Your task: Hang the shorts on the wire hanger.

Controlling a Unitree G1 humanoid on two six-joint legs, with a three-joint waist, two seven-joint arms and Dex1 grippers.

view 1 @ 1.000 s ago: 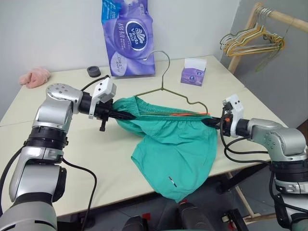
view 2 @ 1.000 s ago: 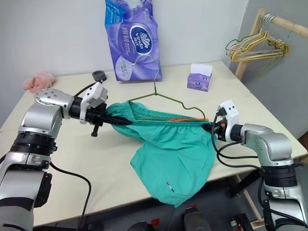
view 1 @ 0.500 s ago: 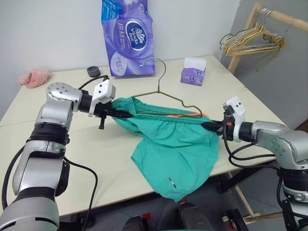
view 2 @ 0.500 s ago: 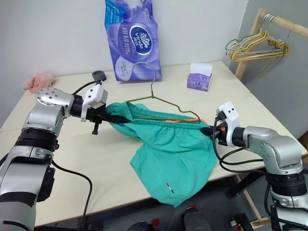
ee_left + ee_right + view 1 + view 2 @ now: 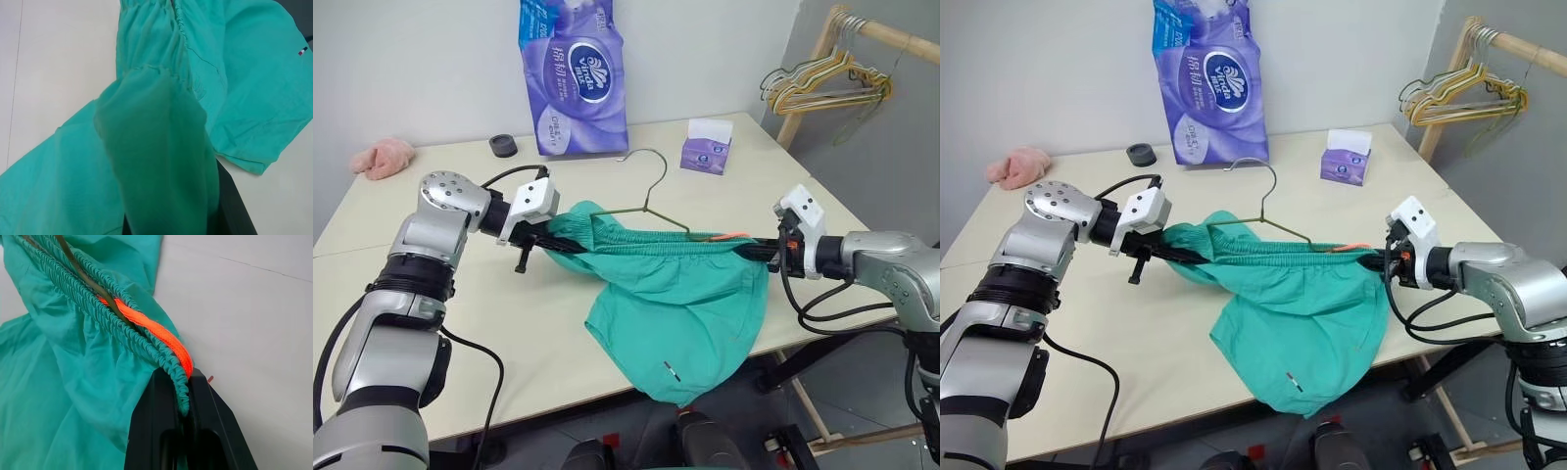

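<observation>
Teal-green cloth of the shorts (image 5: pixel 675 294) stretched taut by the waistband between both claws, above the pale worktop (image 5: pixel 558 343), one leg drooping over the near edge. Thin olive wire of the wire hanger (image 5: pixel 646 201) stood up from the waistband, hook uppermost, lower bar seemingly tucked inside the gathered elastic, though how far in could not be told. Judged as the middle of the hanging step: waistband spread wide along the hanger, garment not yet settled on it. Next move likely called for an even pull from both sides, kept level, so the wire would sit right along the band without the hook toppling. Left claw (image 5: pixel 546 240) clamped tight on the waistband's left end, fabric bunched round the fingers. Right claw (image 5: pixel 182 396) pinched hard on the right end, gathered elastic and an orange cord (image 5: pixel 156 333) squeezed between its black fingers.
</observation>
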